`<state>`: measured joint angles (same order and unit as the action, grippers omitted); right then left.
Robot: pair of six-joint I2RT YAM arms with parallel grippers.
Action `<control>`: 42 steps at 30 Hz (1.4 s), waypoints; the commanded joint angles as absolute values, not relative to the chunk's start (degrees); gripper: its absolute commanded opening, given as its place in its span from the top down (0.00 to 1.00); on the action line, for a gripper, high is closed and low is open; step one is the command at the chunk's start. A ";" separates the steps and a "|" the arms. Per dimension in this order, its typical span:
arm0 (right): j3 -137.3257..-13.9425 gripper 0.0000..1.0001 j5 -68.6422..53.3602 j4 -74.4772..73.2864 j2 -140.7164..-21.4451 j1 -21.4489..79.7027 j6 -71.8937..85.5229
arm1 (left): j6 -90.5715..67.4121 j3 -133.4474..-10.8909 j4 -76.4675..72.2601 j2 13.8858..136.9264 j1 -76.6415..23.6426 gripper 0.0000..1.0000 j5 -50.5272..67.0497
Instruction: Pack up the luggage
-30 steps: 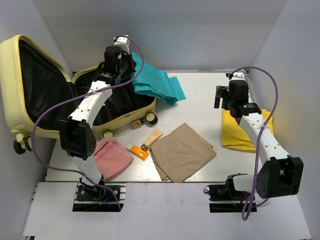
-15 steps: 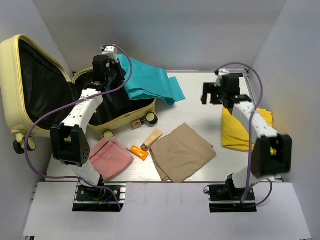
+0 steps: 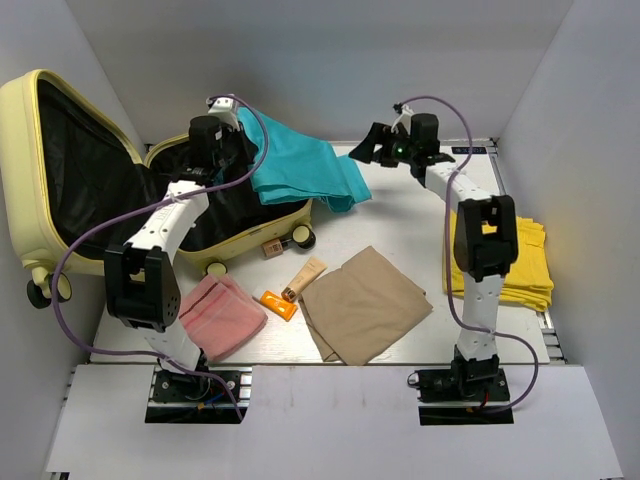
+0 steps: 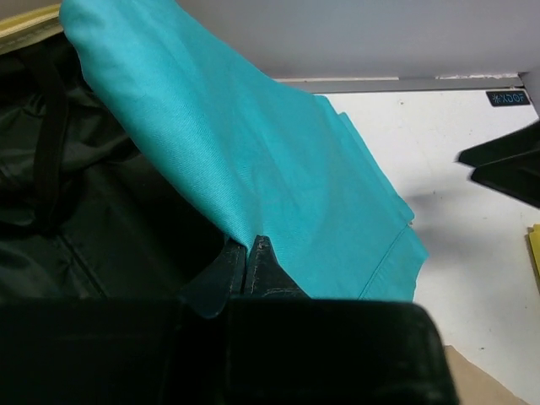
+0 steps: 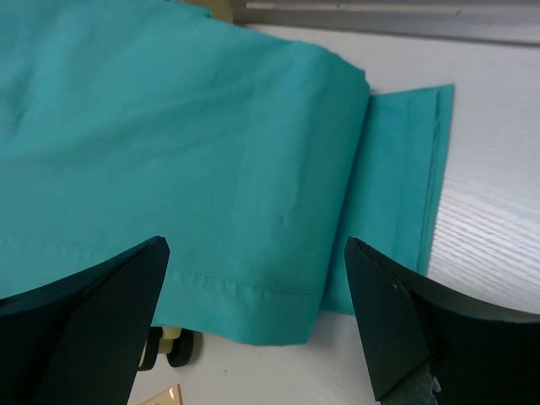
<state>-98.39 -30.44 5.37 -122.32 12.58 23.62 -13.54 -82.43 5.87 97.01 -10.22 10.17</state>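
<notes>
Your left arm (image 3: 165,215) reaches far forward, claw (image 4: 250,253) pinched tight on cloth (image 4: 253,152); your right arm (image 3: 455,190) stretches leftward, claw (image 5: 255,253) spread wide, holding nothing.

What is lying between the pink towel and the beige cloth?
An orange tube and a tan tube lie there; the top view shows them.
</notes>
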 commanded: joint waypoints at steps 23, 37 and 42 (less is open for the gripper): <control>-122.96 0.10 -19.61 -26.18 -139.13 18.90 15.47 | -13.18 -87.19 5.54 101.25 -10.11 1.00 15.55; -120.15 0.96 -41.28 -16.89 -137.99 19.87 21.26 | -13.71 -87.19 5.10 101.69 -8.70 1.00 18.37; -119.88 1.00 -46.66 -10.29 -133.34 19.77 26.72 | -14.50 -85.61 3.61 100.11 -7.65 1.00 18.89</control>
<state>-119.90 -38.54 -16.86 -138.87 19.53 22.59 -13.80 -85.23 5.72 102.78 -8.45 16.53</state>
